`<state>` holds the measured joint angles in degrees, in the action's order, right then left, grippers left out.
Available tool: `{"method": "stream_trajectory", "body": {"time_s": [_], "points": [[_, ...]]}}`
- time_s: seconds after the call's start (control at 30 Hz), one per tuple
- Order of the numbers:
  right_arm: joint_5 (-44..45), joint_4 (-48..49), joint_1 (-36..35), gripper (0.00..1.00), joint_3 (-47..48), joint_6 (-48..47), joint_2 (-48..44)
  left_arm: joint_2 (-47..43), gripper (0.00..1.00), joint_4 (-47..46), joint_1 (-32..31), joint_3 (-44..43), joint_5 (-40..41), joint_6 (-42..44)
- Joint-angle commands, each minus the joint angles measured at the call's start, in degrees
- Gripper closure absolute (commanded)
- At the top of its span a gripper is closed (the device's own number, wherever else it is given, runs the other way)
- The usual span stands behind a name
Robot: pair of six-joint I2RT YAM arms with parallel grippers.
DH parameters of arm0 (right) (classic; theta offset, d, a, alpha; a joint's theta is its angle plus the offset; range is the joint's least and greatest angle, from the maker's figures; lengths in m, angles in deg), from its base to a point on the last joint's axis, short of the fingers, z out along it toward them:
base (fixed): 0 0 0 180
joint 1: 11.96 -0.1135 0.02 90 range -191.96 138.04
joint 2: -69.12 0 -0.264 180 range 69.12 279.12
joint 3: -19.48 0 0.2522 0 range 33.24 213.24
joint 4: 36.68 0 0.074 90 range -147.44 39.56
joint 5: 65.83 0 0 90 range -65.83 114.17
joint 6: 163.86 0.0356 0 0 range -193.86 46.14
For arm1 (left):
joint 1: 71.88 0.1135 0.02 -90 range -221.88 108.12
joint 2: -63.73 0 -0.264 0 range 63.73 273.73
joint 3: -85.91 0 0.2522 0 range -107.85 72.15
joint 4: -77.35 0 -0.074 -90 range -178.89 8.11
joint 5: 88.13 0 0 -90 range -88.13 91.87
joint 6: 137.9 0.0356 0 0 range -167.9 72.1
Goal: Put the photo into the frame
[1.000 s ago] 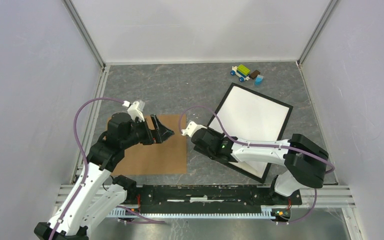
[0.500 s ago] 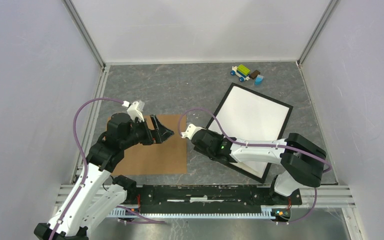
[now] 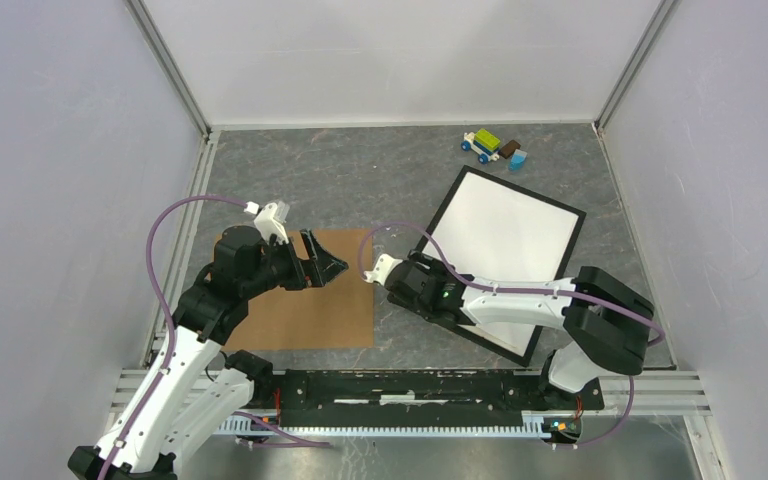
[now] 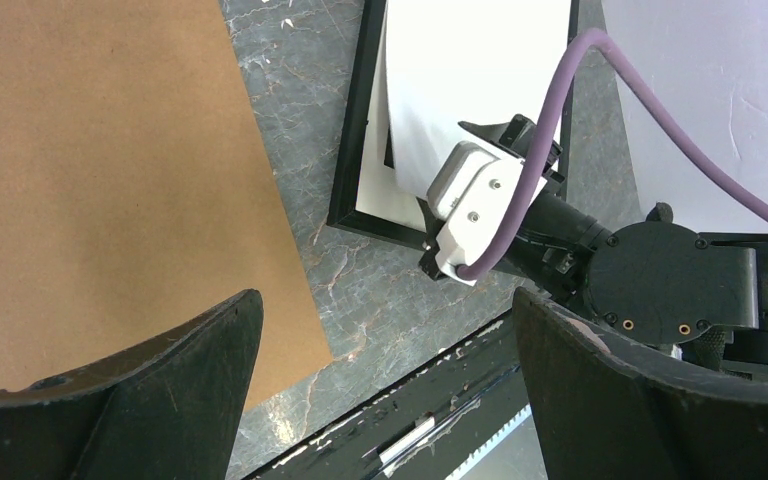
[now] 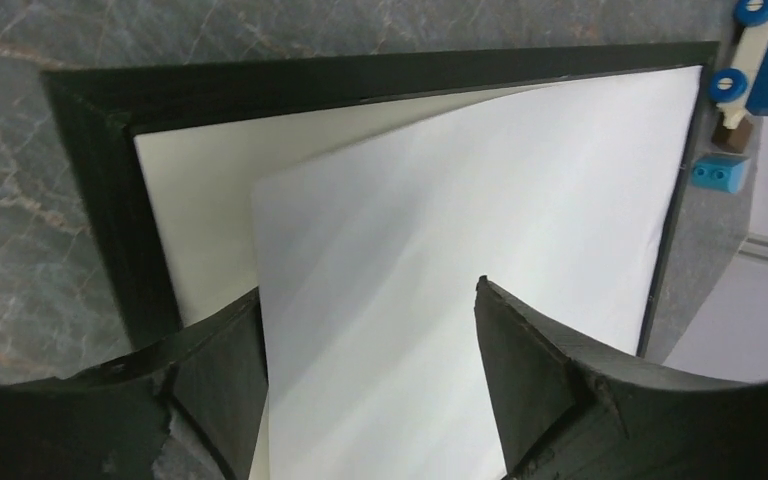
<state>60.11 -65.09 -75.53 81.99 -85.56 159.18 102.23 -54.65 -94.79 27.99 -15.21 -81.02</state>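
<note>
The photo (image 3: pixel 505 235) lies white back up inside the black frame (image 3: pixel 525 190) at the right of the table. In the right wrist view the photo (image 5: pixel 480 190) has its near corner curled up off the frame (image 5: pixel 100 180). My right gripper (image 3: pixel 428 272) is at the frame's near-left corner. It is open (image 5: pixel 370 300), its jaws standing apart on either side of the raised sheet without pinching it. My left gripper (image 3: pixel 332 266) hovers open above the brown cardboard backing board (image 3: pixel 310 295), holding nothing (image 4: pixel 385 330).
A small toy of coloured blocks (image 3: pixel 493 147) sits at the back, just beyond the frame's far corner. The black rail (image 3: pixel 410 385) runs along the table's near edge. Grey walls close in both sides.
My right gripper has opened from shut and let go of the photo's corner. The wrist shifted slightly towards the near side. The left arm has not moved.
</note>
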Motion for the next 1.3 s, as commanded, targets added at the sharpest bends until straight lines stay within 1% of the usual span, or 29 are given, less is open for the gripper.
{"method": "stream_trajectory", "body": {"time_s": [0.0,0.13,0.23,0.33,0.43,0.5,0.53,0.6,0.67,0.77,0.83,0.9,1.0,1.03,1.1,1.13,1.17,1.2,1.23,1.27], "points": [[-6.2,-3.64,0.29,0.21,2.9,2.92,-2.94,-0.49,0.0,-0.32,-0.06,-0.31,-1.63,0.44],[-10.69,-5.05,0.28,0.15,3.52,5.46,-5.18,-0.49,0.0,-0.4,-0.04,-0.28,-1.59,0.48],[-15.2,-5.16,0.42,0.13,3.76,7.74,-6.93,-0.44,0.0,-0.7,-0.11,-0.05,-1.71,0.32],[-17.66,-3.79,1.23,0.13,2.58,11.56,-9.27,-0.27,0.0,-0.9,-0.08,0.21,-1.94,0.07],[-24.13,2.21,5.37,0.15,-2.14,21.13,-12.49,0.07,0.0,-1.13,-0.09,0.76,-2.03,-0.04],[-32.43,10.46,8.0,0.15,-6.88,26.33,-14.73,0.67,0.0,-1.33,-0.09,1.55,-1.76,-0.33],[-35.16,15.74,9.01,0.15,-9.21,29.23,-15.87,1.35,0.0,-1.2,-0.1,1.96,-1.37,-0.64],[-40.02,23.81,11.74,0.14,-12.27,34.95,-17.0,3.36,0.0,0.33,-0.11,3.03,1.28,-2.35],[-41.48,29.39,14.56,0.13,-13.77,41.57,-16.56,6.7,0.0,3.48,-0.08,3.18,5.89,-4.65],[-45.46,35.47,18.01,0.13,-12.41,49.46,-11.91,11.45,0.0,7.34,-0.03,3.64,13.98,-8.79],[-48.15,35.23,19.1,0.14,-7.62,50.85,-7.04,13.28,0.0,7.93,-0.06,4.9,16.88,-11.71],[-49.29,32.93,19.08,0.16,-2.44,50.74,-2.99,14.35,0.0,7.83,-0.09,5.6,21.19,-13.26],[-50.08,32.44,19.1,0.17,0.64,54.9,1.61,16.02,0.0,8.91,0.15,3.02,27.66,-11.62],[-51.24,33.54,18.97,0.17,0.9,56.37,2.74,16.92,0.0,9.63,0.78,1.35,30.17,-10.88],[-52.24,35.9,18.35,0.09,1.2,58.76,5.01,19.02,0.0,10.18,3.3,-1.38,34.48,-8.42],[-51.76,36.27,17.8,0.04,1.46,59.17,5.63,20.26,0.0,10.09,5.65,-2.39,36.52,-7.39],[-50.96,36.31,17.26,0.02,1.82,59.25,6.18,21.91,0.0,9.43,8.29,-3.03,38.24,-5.91],[-50.06,36.17,16.75,0.02,2.15,59.24,6.55,23.62,0.0,8.58,11.86,-3.4,39.14,-4.98],[-49.18,35.76,16.33,0.02,2.45,59.69,6.98,25.04,0.0,8.14,15.6,-3.83,37.7,-4.61],[-48.54,35.22,15.91,0.02,2.84,60.22,7.32,26.6,0.0,8.02,20.46,-4.78,34.1,-4.3]]}}
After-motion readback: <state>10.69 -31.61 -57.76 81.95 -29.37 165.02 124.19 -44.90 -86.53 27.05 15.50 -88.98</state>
